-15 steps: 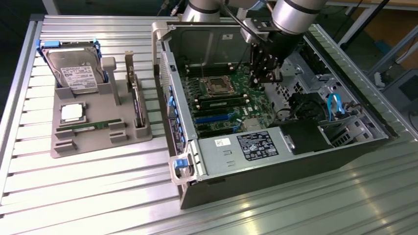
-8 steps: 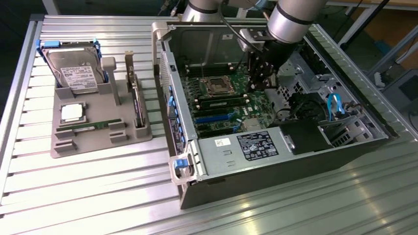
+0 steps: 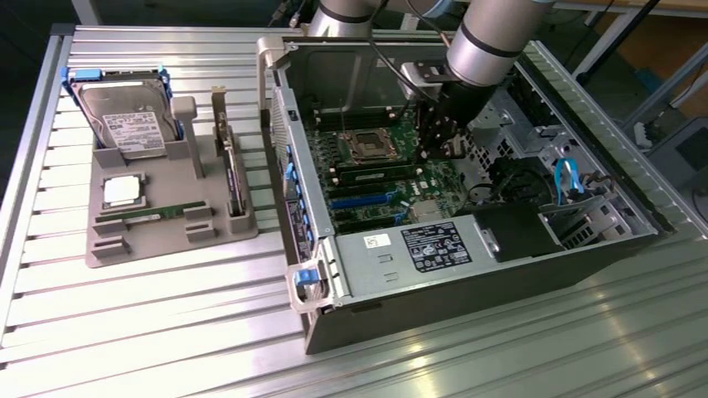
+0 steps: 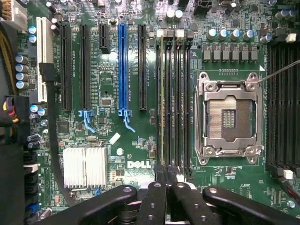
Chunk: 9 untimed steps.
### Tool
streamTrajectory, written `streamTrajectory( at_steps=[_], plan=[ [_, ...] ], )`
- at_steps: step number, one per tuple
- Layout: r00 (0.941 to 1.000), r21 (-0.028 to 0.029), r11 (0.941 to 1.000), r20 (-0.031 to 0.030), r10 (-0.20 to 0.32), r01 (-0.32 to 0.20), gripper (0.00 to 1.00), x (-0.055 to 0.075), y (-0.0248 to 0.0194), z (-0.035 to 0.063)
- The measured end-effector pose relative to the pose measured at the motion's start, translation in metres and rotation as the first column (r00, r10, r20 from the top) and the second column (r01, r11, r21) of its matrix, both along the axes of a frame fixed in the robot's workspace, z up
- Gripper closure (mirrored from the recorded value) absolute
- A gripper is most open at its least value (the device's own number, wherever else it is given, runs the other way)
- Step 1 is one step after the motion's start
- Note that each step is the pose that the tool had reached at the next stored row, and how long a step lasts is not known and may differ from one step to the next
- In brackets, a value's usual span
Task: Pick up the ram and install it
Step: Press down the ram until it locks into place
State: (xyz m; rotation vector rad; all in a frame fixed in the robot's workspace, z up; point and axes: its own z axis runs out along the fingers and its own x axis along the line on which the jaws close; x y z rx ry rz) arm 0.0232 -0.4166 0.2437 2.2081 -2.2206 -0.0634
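- Slatted metal surface (image 3: 166,332) carries an open computer case (image 3: 465,282) and, at the exterior view's left, a grey tray (image 3: 111,249) of spare parts.
- The arm reaches down into the case, with the tool (image 4: 167,185) hanging low over the motherboard (image 4: 108,154).
- The tool's two fingers are close together, and a narrow gap can be made out between their tips.
- The ram (image 4: 161,103) appears in the wrist view as a thin green edge. It stands on edge in the memory slot farthest from the processor socket (image 4: 228,117), between that socket and the blue slot (image 4: 122,65).
- Its long axis runs straight away from the fingertips, parallel to the neighbouring memory slots and to the socket's nearer side.
- The tool sits at one end of the stick, not its middle, and looks a shade towards the socket side of the green edge.
- My reading is that the stick is lined up with its slot. I cannot tell whether it is fully seated, or whether the fingertips touch it.
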Motion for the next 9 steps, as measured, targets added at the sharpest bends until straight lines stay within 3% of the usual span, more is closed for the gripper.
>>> streamTrajectory(
  at_steps=[9],
  plan=[
    [1.0, 0.0001, 1.0, 0.0, 0.0, 0.0, 0.9, 0.0, 0.0, -0.0065]
  ],
)
